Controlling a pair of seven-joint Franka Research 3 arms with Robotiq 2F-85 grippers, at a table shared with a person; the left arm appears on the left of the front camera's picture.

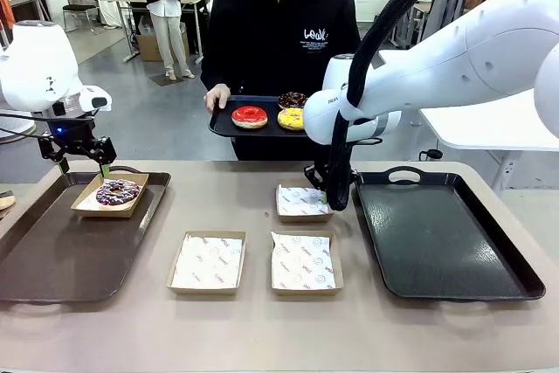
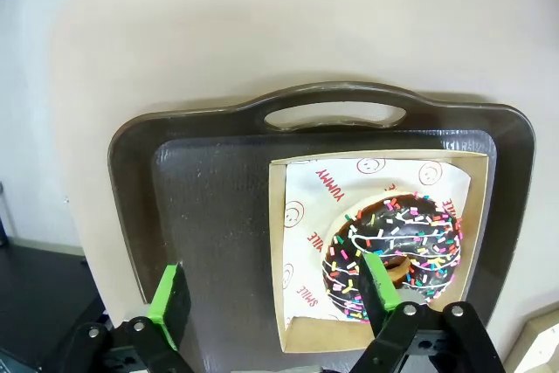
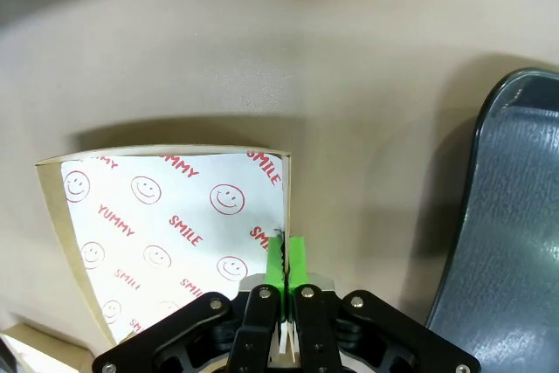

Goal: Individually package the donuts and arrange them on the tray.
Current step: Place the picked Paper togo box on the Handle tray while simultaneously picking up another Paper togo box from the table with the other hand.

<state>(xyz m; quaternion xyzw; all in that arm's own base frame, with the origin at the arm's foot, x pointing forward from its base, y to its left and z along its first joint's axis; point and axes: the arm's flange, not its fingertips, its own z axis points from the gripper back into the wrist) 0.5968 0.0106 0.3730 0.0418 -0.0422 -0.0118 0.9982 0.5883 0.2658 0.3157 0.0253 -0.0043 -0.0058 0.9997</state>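
Observation:
A dark donut with white stripes and sprinkles (image 1: 118, 191) (image 2: 395, 251) lies in a paper-lined box (image 2: 301, 216) at the far end of the brown tray (image 1: 52, 255) (image 2: 201, 216). My left gripper (image 1: 85, 163) (image 2: 275, 299) hangs open just above that box's edge, holding nothing. At the table's far side a person holds a black tray (image 1: 225, 125) carrying the red donut (image 1: 250, 116), the yellow donut (image 1: 291, 118) and the chocolate donut (image 1: 293, 100). My right gripper (image 1: 321, 191) (image 3: 285, 264) is shut on the right wall of an empty lined box (image 1: 301, 202) (image 3: 166, 233).
Two more empty lined boxes (image 1: 207, 261) (image 1: 303, 261) sit side by side near the table's front. An empty black tray (image 1: 437, 233) (image 3: 515, 216) lies at the right, close to the held box. My right arm reaches across the middle.

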